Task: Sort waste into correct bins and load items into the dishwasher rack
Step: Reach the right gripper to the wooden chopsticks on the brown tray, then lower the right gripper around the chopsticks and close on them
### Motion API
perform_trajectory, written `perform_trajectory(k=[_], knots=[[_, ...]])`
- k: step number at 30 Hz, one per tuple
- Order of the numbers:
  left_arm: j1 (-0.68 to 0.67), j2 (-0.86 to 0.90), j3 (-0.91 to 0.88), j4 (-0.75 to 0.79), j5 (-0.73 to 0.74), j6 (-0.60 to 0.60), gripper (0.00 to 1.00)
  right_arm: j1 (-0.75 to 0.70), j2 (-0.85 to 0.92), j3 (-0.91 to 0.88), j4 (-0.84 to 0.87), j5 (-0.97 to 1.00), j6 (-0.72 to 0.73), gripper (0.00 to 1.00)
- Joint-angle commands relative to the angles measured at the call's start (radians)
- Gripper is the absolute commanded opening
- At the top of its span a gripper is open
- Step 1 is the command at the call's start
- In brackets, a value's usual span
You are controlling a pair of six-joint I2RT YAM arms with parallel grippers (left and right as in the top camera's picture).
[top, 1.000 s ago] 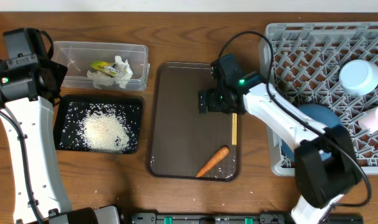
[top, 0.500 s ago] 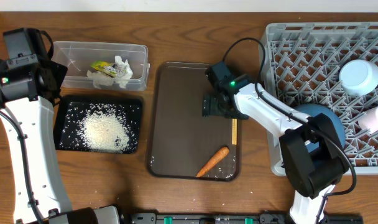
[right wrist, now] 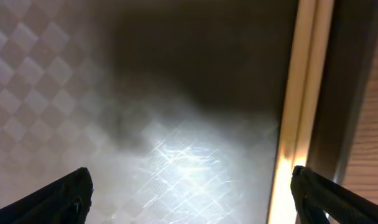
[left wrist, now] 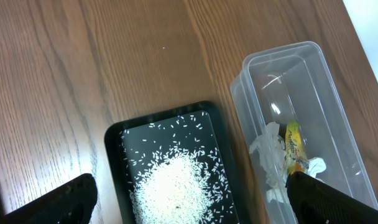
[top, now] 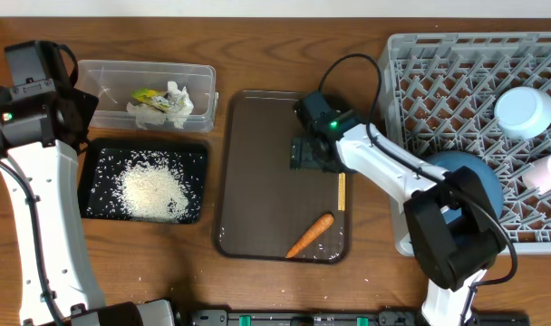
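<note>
Here we find the right gripper (top: 307, 154) spread wide and holding nothing, low over the upper right part of the brown serving tray (top: 257, 181). The chopsticks (top: 342, 191) lie along that tray's right edge, close by one finger in the wrist view. The carrot (top: 310, 235) lies tilted near the tray's lower right corner.

We find the left gripper (left wrist: 189, 199) equally spread and empty, above the table's left edge. Below it, the black tray (top: 94, 172) carries the rice (top: 151, 192). The clear tub (top: 103, 72) beside it contains the crumpled paper (top: 171, 104) and the wrapper (top: 149, 95).

At the table's right edge, the rack (top: 439, 63) holds the blue dish (top: 475, 177), the light-blue bowl (top: 524, 110) and the white cup (top: 547, 172).
</note>
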Motion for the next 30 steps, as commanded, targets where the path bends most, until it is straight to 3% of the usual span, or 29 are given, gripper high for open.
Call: perform_trajectory(k=[1, 30], knots=[[0.005, 0.003, -0.004, -0.001, -0.021, 0.013, 0.99, 0.011, 0.009, 0.001, 0.002, 0.018, 0.015, 0.99], [0.005, 0.003, -0.004, -0.001, -0.021, 0.013, 0.99, 0.033, 0.009, -0.028, 0.026, 0.071, 0.015, 0.99]])
